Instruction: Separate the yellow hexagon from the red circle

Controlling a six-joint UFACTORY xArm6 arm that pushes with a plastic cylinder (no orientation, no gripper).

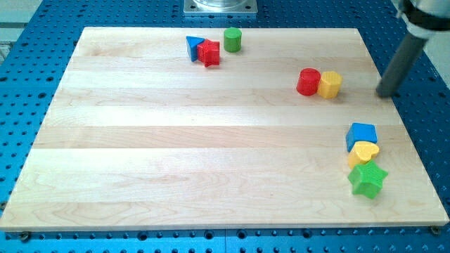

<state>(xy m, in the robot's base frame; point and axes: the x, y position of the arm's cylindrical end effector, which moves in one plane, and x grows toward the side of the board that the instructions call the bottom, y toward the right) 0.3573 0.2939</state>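
- We see the pale wooden worktop (211, 140) lying on a blue perforated base, with small coloured plastic blocks scattered on it.
- The red circular block (308, 81) and the yellow hexagonal block (330, 83) sit in the upper right part of the view, side by side and touching, the hexagon on the view's right.
- Our arm carries no gripper, so nothing is grasped or released; it ends in a straight dark rod whose lower end, my tip (385, 93), rests at worktop level near the right edge.
- My tip stands to the view's right of the yellow hexagon, near it but clearly apart, touching no block.
- We judge the task as not yet done: the pair remains in contact, and the whole separating push is left.
- Elsewhere, a blue triangular block (193, 46), a red star-shaped block (209, 53) and a green cylindrical block (233, 39) cluster near the view's top.
- A blue cube-like block (361, 135), a yellow heart-shaped block (364, 152) and a green star-shaped block (368, 179) line up at the lower right.
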